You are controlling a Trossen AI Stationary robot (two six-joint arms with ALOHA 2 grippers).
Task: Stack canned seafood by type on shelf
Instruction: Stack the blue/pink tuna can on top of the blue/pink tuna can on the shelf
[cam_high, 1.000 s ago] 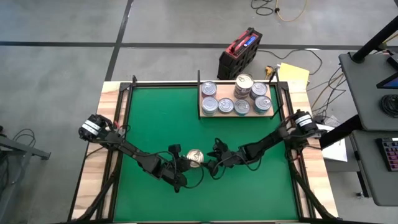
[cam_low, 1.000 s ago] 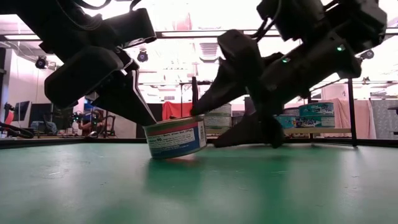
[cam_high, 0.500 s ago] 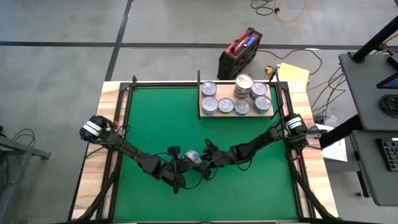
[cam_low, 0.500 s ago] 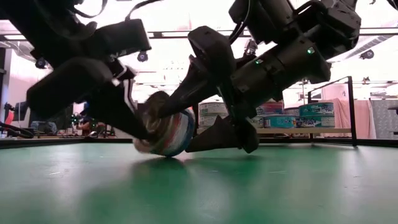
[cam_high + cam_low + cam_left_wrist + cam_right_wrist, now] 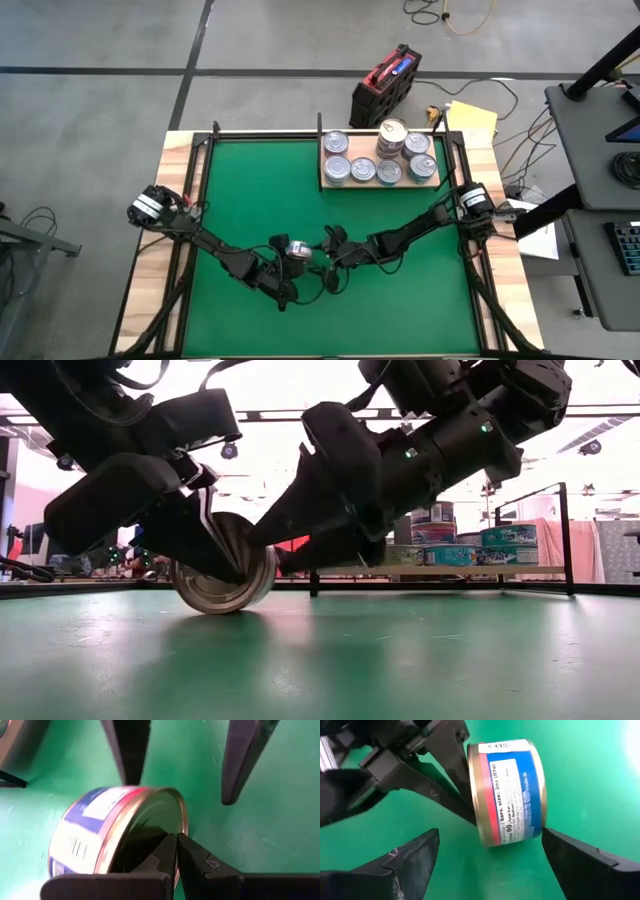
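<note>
Right tool (image 5: 485, 857) spread wide around gold-lidded can (image 5: 509, 792), tipped on its rim, blue/red label; left tool (image 5: 176, 855) closed against its lid, both arms low over table (image 5: 250, 190).

Both arms are showing as dark, near-black jointed links, the left arm (image 5: 205, 243) and right arm (image 5: 420, 228) each running thin black cables along their segments. A white-and-black collar with a small marking is sitting at the left base (image 5: 148, 205) and at the right base (image 5: 474, 197). Small green lights are glowing on the right arm's housing (image 5: 485, 428). The right fingers (image 5: 415, 857) are looking matte black, flat and wedge-shaped, tapering to points. The left fingers (image 5: 192, 860) are showing smooth, straight edges
</note>
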